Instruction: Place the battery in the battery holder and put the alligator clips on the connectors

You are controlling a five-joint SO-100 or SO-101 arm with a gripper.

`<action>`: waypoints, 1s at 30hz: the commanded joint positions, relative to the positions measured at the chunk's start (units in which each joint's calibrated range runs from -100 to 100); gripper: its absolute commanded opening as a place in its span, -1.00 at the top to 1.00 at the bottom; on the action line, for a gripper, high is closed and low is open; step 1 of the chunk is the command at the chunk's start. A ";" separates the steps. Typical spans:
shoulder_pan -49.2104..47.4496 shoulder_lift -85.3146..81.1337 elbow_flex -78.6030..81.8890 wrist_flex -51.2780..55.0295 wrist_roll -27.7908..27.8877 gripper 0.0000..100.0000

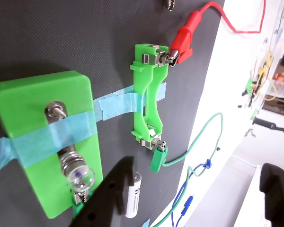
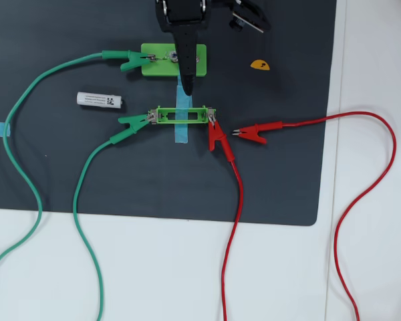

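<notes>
Overhead view: gripper (image 2: 187,85), jaw state unclear, over blue tape (image 2: 182,134) between plate (image 2: 199,55) and empty battery holder (image 2: 162,111).

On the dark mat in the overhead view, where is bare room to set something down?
The lower mat below the battery holder is widest, crossed only by a green wire and a red wire. The right side around the loose red clip is fairly open. It is crowded between the battery, holder and bulb plate.

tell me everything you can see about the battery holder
The battery holder is a narrow bright-green plastic frame, empty, lying flat on the dark mat and held by a strip of blue tape. Silvery tabs sit at both ends; in the overhead view a green clip bites the left tab and a red clip the right.
</notes>
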 commanded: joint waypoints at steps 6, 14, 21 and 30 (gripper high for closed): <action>0.06 -0.32 -14.90 4.22 3.68 0.98; 0.66 -0.41 -14.81 4.22 3.68 0.98; 0.76 -0.32 -14.63 4.22 3.68 0.98; 0.66 -0.32 -14.72 4.30 4.09 0.98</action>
